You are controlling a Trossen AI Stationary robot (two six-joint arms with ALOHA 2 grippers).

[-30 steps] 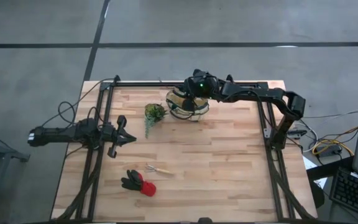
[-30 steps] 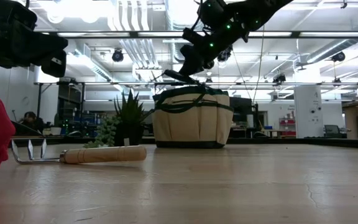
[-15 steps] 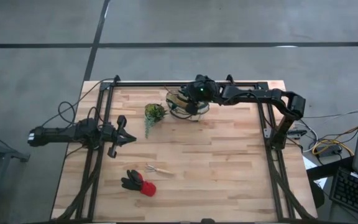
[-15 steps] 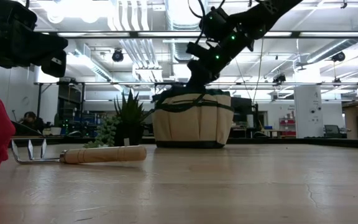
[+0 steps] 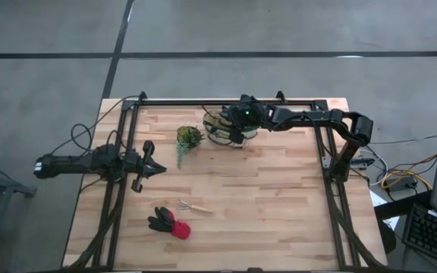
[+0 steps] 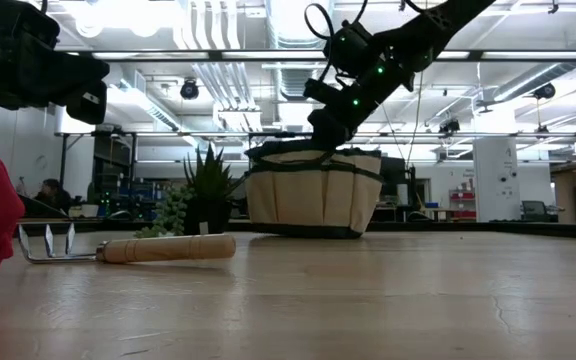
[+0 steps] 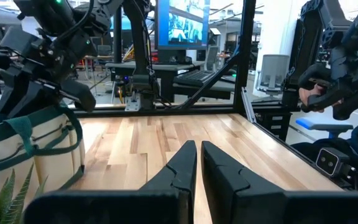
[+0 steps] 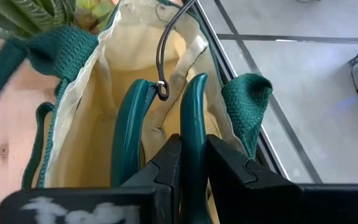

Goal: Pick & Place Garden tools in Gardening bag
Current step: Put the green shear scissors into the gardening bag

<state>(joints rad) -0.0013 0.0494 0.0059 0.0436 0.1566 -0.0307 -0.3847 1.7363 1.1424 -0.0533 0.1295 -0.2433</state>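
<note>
Two arms frame the wooden butcher-block table (image 5: 264,197), and only the right one is busy. At the table's left edge the left gripper (image 5: 152,168) waits with its fingers together and nothing held. Near the front edge, toward the left corner, lie the black-and-red pair of gloves (image 5: 168,223) and, just beside them, the thin wooden-handled hand rake (image 5: 195,206), both not yet collected. By the far edge stands the small green potted plant (image 5: 189,137), and just right of it the small round tan fabric gardening bag with dark green trim (image 6: 313,192). The right gripper (image 8: 190,163) is now down in the bag's mouth, its fingers clamped on one teal-looking handle of a pair of pruning shears (image 8: 160,134), which points into the bag's pale lining. A second ago that gripper hung clear above the bag; half a second ago it had reached the rim. The bag, upright then, now leans slightly, seemingly nudged. This suggests the shears are nearly delivered, with only release left, while gloves and rake remain where they lay.
</note>
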